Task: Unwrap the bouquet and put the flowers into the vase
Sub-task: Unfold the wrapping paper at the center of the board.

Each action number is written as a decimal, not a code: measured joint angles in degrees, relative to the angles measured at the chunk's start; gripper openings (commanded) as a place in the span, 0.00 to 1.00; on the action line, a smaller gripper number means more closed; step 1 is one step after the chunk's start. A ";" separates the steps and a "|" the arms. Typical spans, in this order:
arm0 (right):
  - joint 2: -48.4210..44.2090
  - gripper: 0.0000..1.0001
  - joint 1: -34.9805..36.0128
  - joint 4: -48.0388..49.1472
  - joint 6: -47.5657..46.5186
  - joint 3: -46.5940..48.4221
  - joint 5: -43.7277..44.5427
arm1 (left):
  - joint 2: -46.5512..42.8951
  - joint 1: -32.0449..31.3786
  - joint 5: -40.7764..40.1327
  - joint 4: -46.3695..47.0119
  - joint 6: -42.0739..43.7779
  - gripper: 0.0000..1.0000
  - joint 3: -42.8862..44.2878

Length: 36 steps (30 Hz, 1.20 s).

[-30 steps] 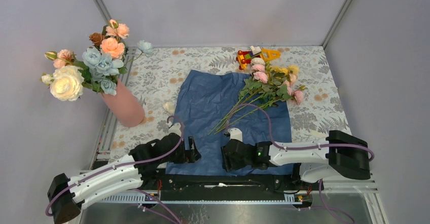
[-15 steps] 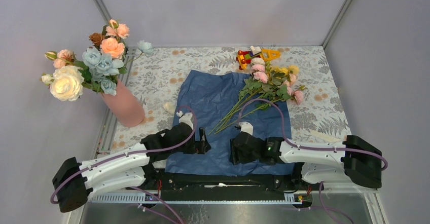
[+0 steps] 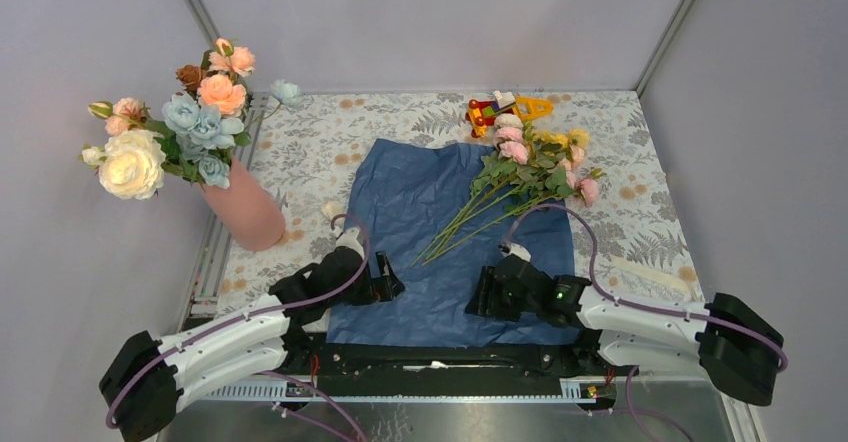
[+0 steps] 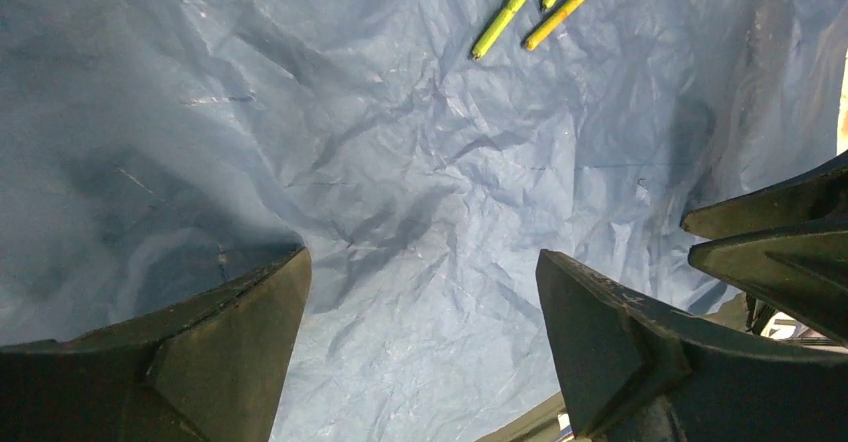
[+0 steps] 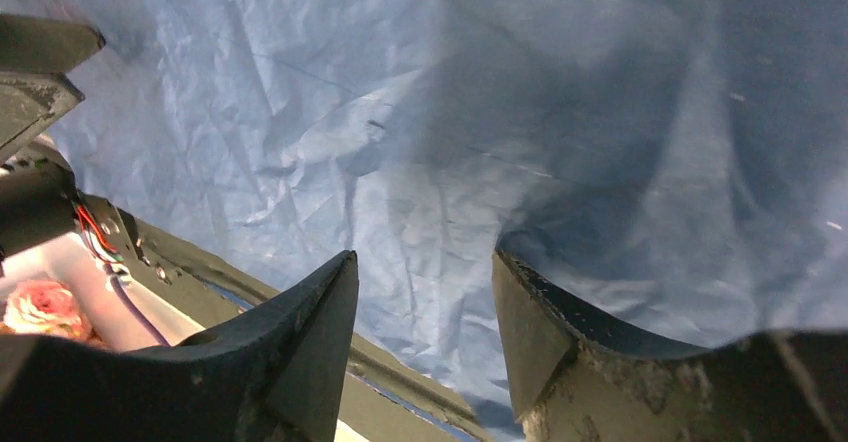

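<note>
The bouquet's crinkled blue paper (image 3: pixel 430 212) lies spread flat in the middle of the table. The flowers (image 3: pixel 535 162), small pink, yellow and cream roses, lie loose across its far right corner, with their green stems (image 3: pixel 455 232) pointing toward the arms. The salmon-pink vase (image 3: pixel 248 214) stands upright at the left and holds large peach, blue and cream blooms. My left gripper (image 3: pixel 392 287) (image 4: pixel 422 272) hovers open over the paper's near left part, stem ends (image 4: pixel 510 12) ahead of it. My right gripper (image 3: pixel 478 297) (image 5: pixel 425 262) is open and empty over the paper's (image 5: pixel 400 112) near edge.
A red-and-yellow toy (image 3: pixel 500 110) sits at the back, just behind the rose heads. A small cream piece (image 3: pixel 332 210) lies on the patterned cloth (image 3: pixel 310 152) between vase and paper. A pale strip (image 3: pixel 650 267) lies at the right. Grey walls enclose three sides.
The right gripper has slid to the right along the paper's near edge as its elbow swung outward. The left gripper moved forward onto the paper, then eased back slightly. Paper and flowers have not moved.
</note>
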 measured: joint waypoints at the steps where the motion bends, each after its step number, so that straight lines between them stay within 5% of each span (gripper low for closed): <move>1: -1.68 0.63 -0.63 -0.68 1.11 -0.72 -0.04 | -0.61 0.55 0.17 0.02 -0.22 0.94 -0.31; 12: -16.94 0.77 -2.71 -22.38 5.95 -1.16 9.33 | -4.52 3.58 0.35 -3.13 -0.24 0.94 -1.05; 24: -15.39 0.84 -2.91 -34.25 4.26 3.56 13.60 | -10.21 4.94 0.07 -9.62 1.77 0.95 0.46; 30: -16.15 0.88 -3.15 -38.32 -0.44 12.22 16.59 | -8.57 5.01 -0.31 -13.66 6.97 0.95 10.14; 36: -13.88 0.80 -7.17 -38.29 -7.85 20.63 18.27 | -3.85 5.60 0.76 -16.52 12.79 0.96 20.20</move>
